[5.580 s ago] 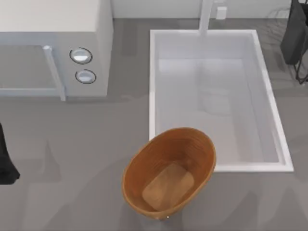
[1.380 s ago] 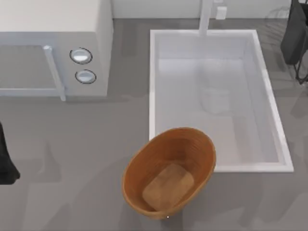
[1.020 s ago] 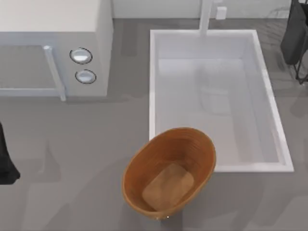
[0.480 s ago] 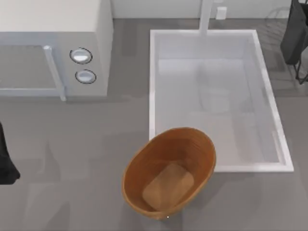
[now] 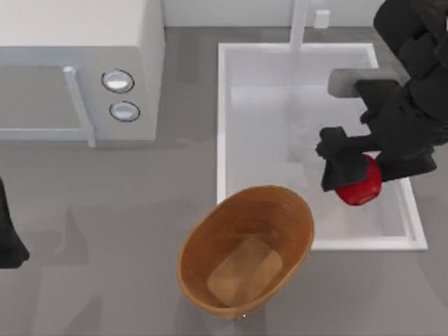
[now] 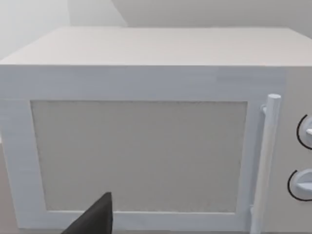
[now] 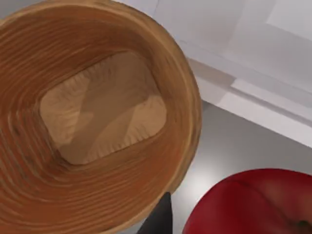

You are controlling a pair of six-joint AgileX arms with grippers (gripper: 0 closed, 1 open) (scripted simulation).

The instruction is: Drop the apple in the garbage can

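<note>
The red apple (image 5: 362, 189) hangs over the near right part of the white sink, with my right gripper (image 5: 352, 176) shut on it from above. The brown ribbed garbage can (image 5: 199, 241) stands on the counter against the sink's near left corner, left of and nearer than the apple; nothing lies on its light flat bottom. In the right wrist view the apple (image 7: 248, 204) sits close beside the garbage can (image 7: 29, 161), with one dark fingertip (image 7: 158, 219) between them. My left arm (image 5: 7, 238) stays parked at the table's left edge.
A white sink (image 5: 224, 140) with a faucet (image 5: 299, 21) at its back fills the right half of the counter. A white microwave (image 5: 77, 70) stands at the back left, and the left wrist view faces its door (image 6: 141, 156). Grey counter lies left of the garbage can.
My right arm has swung in from the back right corner and now holds the apple over the sink. The garbage can and my left arm have not moved.
</note>
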